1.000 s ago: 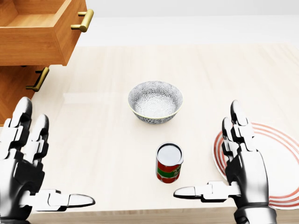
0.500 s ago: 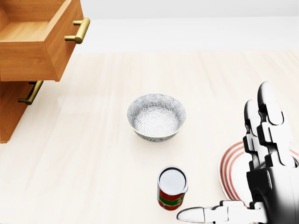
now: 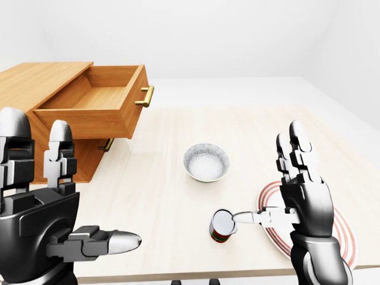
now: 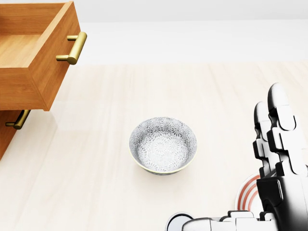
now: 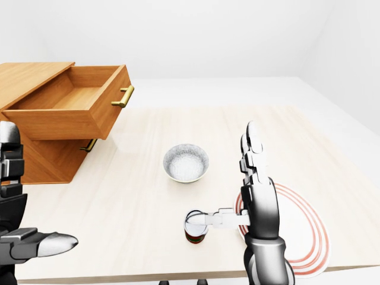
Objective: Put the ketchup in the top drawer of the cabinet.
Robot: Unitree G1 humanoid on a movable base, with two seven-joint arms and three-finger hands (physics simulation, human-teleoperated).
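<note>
Head view: ketchup can [image 4: 179,222] cut off at bottom; right hand [image 3: 297,196] spread, thumb overlapping it; left hand [image 3: 41,208] out of view.

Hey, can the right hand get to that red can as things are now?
Probably yes: the right hand is open beside the red can, its thumb reaching over the can's top, and nothing stands between them.

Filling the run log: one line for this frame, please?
right hand: open, thumb over ketchup | left hand: open, empty | ketchup: upright on table | top drawer: open, looks empty | bowl: untouched
</note>
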